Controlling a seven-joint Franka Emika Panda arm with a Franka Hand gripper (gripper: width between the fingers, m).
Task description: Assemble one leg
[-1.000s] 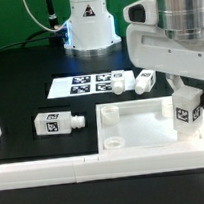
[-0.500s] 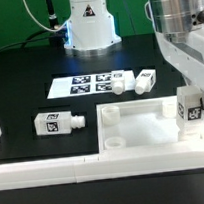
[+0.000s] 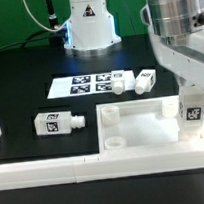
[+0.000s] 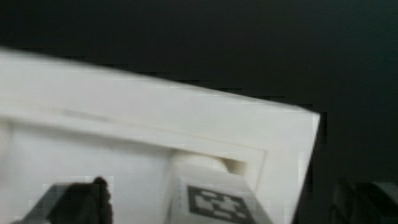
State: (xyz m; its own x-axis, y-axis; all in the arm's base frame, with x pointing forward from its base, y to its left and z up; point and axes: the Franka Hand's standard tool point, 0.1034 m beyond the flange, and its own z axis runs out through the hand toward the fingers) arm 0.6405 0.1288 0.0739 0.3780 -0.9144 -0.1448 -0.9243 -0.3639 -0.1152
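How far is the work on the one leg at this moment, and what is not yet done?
One leg stands upright at the corner of the square white piece on the exterior view's right, its peg end down at the corner. The gripper is at its top; it is open and not gripping, and whether the leg is fully seated cannot be told. Three more legs lie loose: one on the table, two by the marker board.

A leg of smooth white plastic, faced with a matt black-and-white printed tag, stands in the near right corner of the tray-like piece, itself moulded in the same satiny white plastic. Beyond the tray, the table shows a matt black surface, and the marker board looks like flat, paper-thin white sheet.
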